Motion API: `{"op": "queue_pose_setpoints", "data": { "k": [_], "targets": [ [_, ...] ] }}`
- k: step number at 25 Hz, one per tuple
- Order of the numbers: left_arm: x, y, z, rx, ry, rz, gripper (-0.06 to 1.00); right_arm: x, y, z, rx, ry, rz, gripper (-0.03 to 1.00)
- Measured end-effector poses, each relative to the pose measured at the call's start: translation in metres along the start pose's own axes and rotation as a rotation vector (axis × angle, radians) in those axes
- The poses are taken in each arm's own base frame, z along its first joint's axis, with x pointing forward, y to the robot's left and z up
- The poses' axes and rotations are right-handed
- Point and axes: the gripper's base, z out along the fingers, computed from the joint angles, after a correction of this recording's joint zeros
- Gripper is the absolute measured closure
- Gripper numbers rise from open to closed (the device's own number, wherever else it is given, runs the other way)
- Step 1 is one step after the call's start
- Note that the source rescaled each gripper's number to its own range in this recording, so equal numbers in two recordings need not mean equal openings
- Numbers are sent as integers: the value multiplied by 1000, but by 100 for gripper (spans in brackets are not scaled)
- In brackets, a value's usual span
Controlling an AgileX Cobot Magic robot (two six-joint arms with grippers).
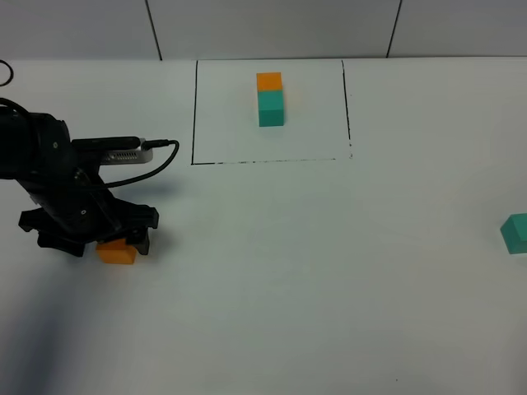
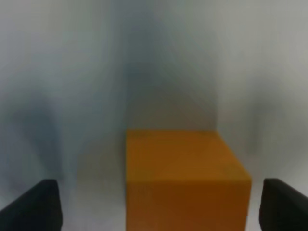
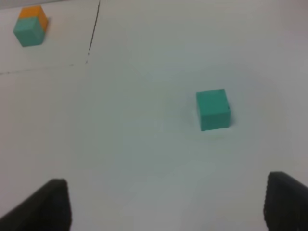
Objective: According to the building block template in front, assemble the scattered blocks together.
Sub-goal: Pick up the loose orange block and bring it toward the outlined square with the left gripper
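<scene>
The building block template (image 1: 270,97), an orange cube joined to a teal-green one, stands inside a thin black drawn rectangle at the back middle; it also shows in the right wrist view (image 3: 30,26). The scattered orange cube (image 1: 116,253) lies at the left. My left gripper (image 1: 117,243) is down over it, open, with a finger on each side of the cube (image 2: 185,178) and a gap on both sides. The scattered teal-green cube (image 1: 516,233) lies at the right edge. My right gripper (image 3: 166,207) is open, and the teal cube (image 3: 213,109) lies on the table some way beyond its fingertips.
The white table (image 1: 313,271) carries only these blocks. The black rectangle's line (image 1: 194,115) marks the template area. A black cable (image 1: 160,160) loops off the left arm. A dark ring (image 1: 5,72) lies at the far left edge.
</scene>
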Motion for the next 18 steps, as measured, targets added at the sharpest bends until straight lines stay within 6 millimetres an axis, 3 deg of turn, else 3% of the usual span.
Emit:
{"op": "queue_pose_setpoints", "data": {
  "k": [3, 6, 10, 15, 18],
  "targets": [
    [-1, 0, 5, -1, 5, 0, 24, 0, 0, 0, 0, 0, 0, 32],
    [-1, 0, 5, -1, 3, -2, 41, 0, 0, 0, 0, 0, 0, 32],
    [-1, -1, 5, 7, 4, -14, 90, 0, 0, 0, 0, 0, 0, 32],
    [-6, -2, 1, 16, -11, -2, 94, 0, 0, 0, 0, 0, 0, 32],
    [-18, -5, -11, 21, -23, 101, 94, 0, 0, 0, 0, 0, 0, 32]
  ]
}}
